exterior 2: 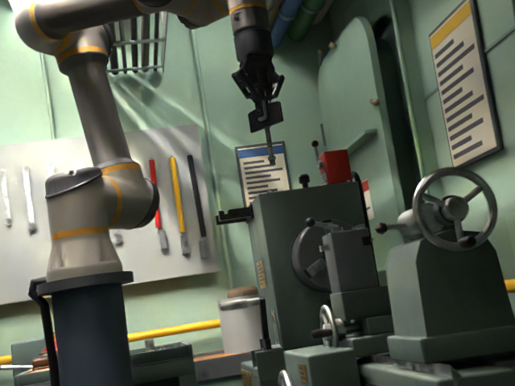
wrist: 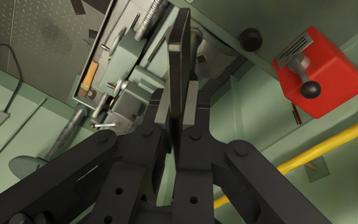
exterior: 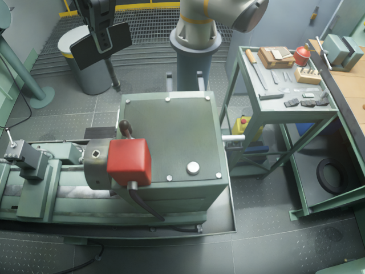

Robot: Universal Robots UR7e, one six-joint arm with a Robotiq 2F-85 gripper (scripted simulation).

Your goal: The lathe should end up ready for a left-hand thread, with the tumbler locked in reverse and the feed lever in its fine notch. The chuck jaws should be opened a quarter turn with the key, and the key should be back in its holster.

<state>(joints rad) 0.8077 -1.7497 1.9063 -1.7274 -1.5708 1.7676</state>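
Observation:
The chuck (exterior: 95, 165) is partly hidden behind the red lever box (exterior: 129, 162), with a square key socket (exterior: 96, 153) facing up. My gripper (wrist: 176, 111) has its two fingers clamped on the flat black handle of the chuck key (wrist: 179, 66). The key (exterior 2: 266, 124) hangs shaft down, high above the headstock (exterior: 172, 141) and off its far left side. The holster bracket (exterior 2: 234, 215) juts from the headstock's rear and stands empty. A dark-knobbed lever (wrist: 303, 76) sticks out of the red box. Another knobbed lever (exterior: 126, 128) stands by the chuck.
A grey drum (exterior: 85, 65) stands on the floor behind the lathe, beside the robot pedestal (exterior: 193, 59). A tool cart (exterior: 289, 79) sits to the right. The carriage and toolpost (exterior: 26, 160) lie left of the chuck. The tailstock handwheel (exterior 2: 454, 207) is further along the bed.

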